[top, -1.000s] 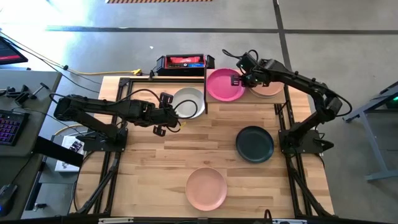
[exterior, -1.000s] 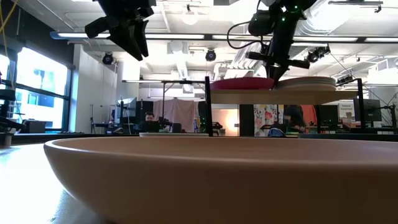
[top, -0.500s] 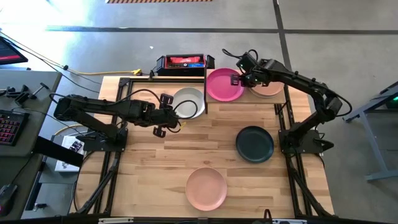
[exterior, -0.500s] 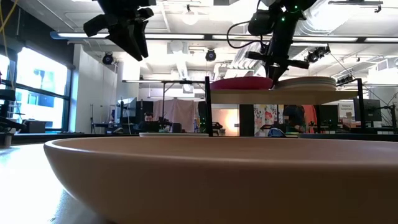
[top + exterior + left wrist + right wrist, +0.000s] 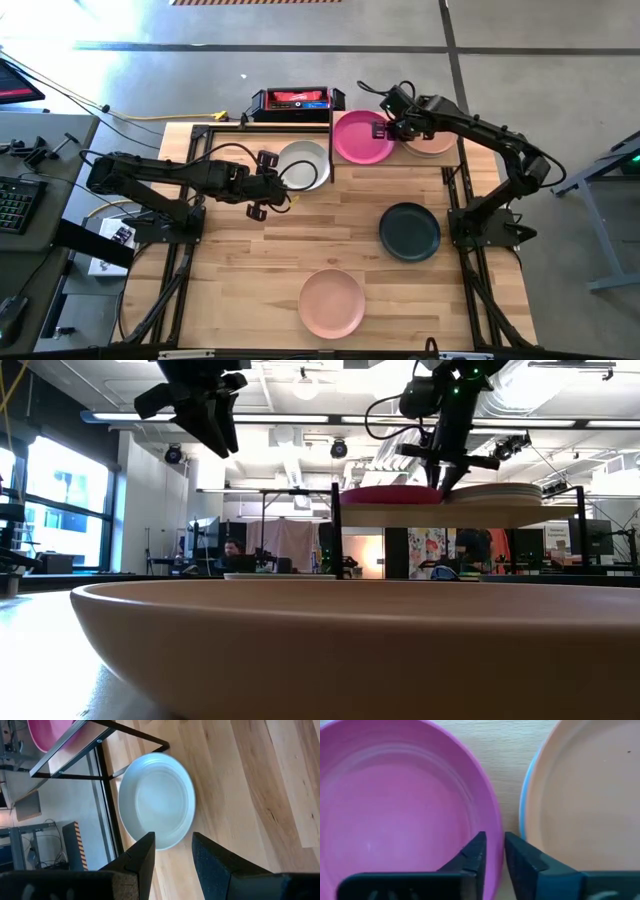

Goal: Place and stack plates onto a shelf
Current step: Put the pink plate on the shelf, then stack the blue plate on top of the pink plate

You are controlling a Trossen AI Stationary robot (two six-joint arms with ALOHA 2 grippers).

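The magenta plate (image 5: 358, 137) lies on the raised wooden shelf (image 5: 400, 159), beside a stack of plates with a beige one on top (image 5: 432, 138). My right gripper (image 5: 385, 128) is over the shelf, opening at the magenta plate's edge nearest the stack. My left gripper (image 5: 272, 190) hangs open well above the table (image 5: 205, 410), just left of the light grey plate (image 5: 304, 165), which lies flat on the tabletop by the shelf's left legs. A dark teal plate (image 5: 409, 231) and a peach plate (image 5: 332, 303) rest on the table. My right gripper is empty, at the magenta plate's rim (image 5: 495, 837) on the side facing the beige stack (image 5: 580, 795). One finger (image 5: 479, 852) is inside the plate and one (image 5: 517, 855) outside it, coming from above. The plate sits about level on the shelf board (image 5: 390, 494).
A black and red box (image 5: 292, 100) sits at the table's far edge, with a black frame (image 5: 215, 130) to its left. The peach plate fills the low view's foreground (image 5: 320, 650). Bare wood lies between the plates in the table's middle.
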